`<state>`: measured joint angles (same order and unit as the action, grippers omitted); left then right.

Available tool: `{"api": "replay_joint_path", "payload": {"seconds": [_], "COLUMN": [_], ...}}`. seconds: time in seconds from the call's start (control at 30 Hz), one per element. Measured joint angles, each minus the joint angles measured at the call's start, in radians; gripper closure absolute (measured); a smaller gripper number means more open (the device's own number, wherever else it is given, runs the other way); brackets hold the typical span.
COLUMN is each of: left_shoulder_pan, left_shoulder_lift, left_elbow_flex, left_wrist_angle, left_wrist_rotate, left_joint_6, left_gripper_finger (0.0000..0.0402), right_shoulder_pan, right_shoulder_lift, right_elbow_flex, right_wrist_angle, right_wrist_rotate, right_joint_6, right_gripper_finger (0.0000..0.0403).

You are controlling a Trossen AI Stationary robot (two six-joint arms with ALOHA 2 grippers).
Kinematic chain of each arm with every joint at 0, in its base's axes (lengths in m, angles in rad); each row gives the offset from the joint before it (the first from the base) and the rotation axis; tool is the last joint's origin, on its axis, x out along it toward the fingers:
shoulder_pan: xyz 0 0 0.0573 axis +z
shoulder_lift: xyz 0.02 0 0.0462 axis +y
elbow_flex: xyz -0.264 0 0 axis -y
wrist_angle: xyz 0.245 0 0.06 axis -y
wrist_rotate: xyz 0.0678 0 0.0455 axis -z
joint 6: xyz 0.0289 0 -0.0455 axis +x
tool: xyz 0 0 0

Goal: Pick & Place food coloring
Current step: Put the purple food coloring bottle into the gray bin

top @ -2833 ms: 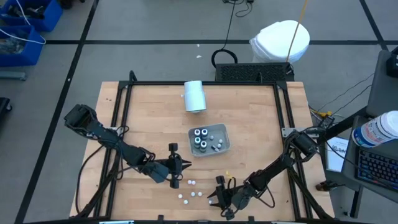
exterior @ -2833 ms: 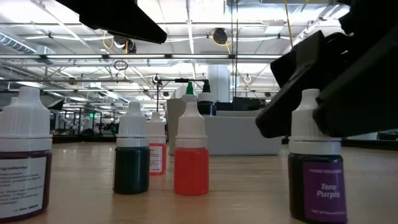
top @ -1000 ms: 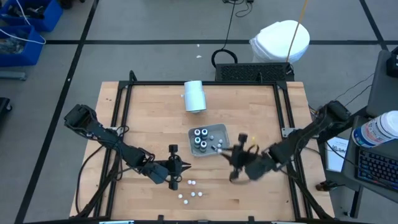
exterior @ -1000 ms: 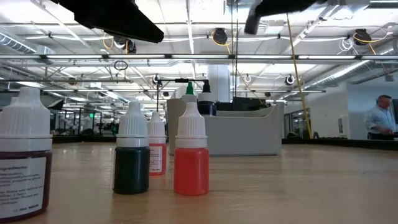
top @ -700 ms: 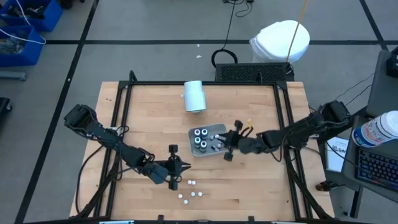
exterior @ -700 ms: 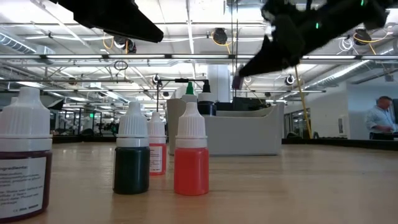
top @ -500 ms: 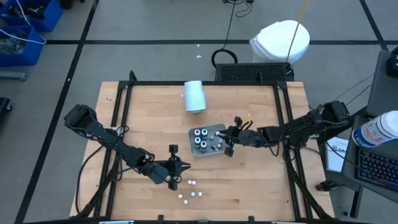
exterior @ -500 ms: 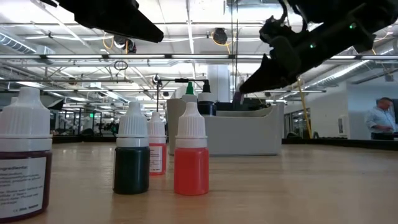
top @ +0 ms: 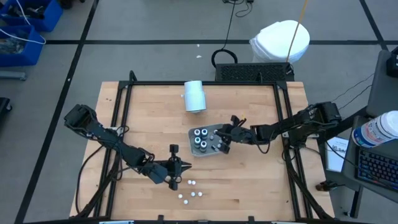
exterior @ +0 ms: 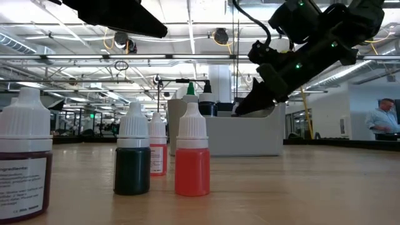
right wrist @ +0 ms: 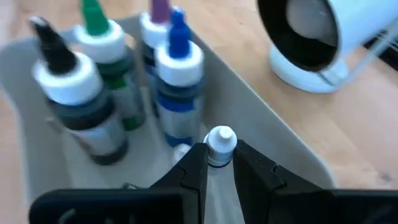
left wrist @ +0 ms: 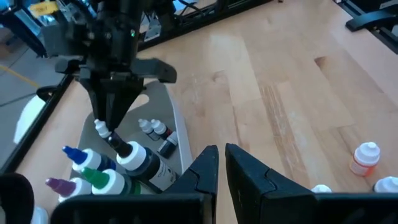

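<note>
right claw (top: 219, 136) clenched on small bottle (right wrist: 219, 144), held inside grey tray (top: 223, 148) | tray: four big bottles (top: 199, 139) stood, small ones mostly stood, one laid | left claw (top: 186, 164) nearly closed, empty, over table (top: 249, 186)

Looks like a big open-plan robotics lab or industrial workspace. The wooden table (top: 249, 186) sits in a black metal frame on a grey concrete floor marked with dark tape lines. Past the table there's a high ceiling with exposed trusses, pipes and strip lights (exterior: 187, 59), benches running far back, and a person (exterior: 382, 119) at a workstation. Blue bins (top: 28, 28) and loose cables surround it.
</note>
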<state>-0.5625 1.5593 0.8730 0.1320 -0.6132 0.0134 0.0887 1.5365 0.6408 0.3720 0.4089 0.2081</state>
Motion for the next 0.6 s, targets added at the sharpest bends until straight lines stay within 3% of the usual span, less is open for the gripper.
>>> {"api": "replay_joint_path", "payload": {"seconds": [0.6], "left_shoulder_pan": [0.019], "left_shoulder_lift": [0.0], "left_elbow_flex": [0.0], "left_wrist_angle": [0.001], "left_wrist_rotate": [-0.015], "left_joint_6": [0.01], "left_gripper_finger": [0.0364], "right_shoulder_pan": [-0.005], "right_shoulder_lift": [-0.002], "right_elbow_flex": [0.002], "right_wrist_angle": [-0.054], "right_wrist_rotate": [0.009], "right_joint_6": [-0.006], "right_gripper_finger": [0.0351]}}
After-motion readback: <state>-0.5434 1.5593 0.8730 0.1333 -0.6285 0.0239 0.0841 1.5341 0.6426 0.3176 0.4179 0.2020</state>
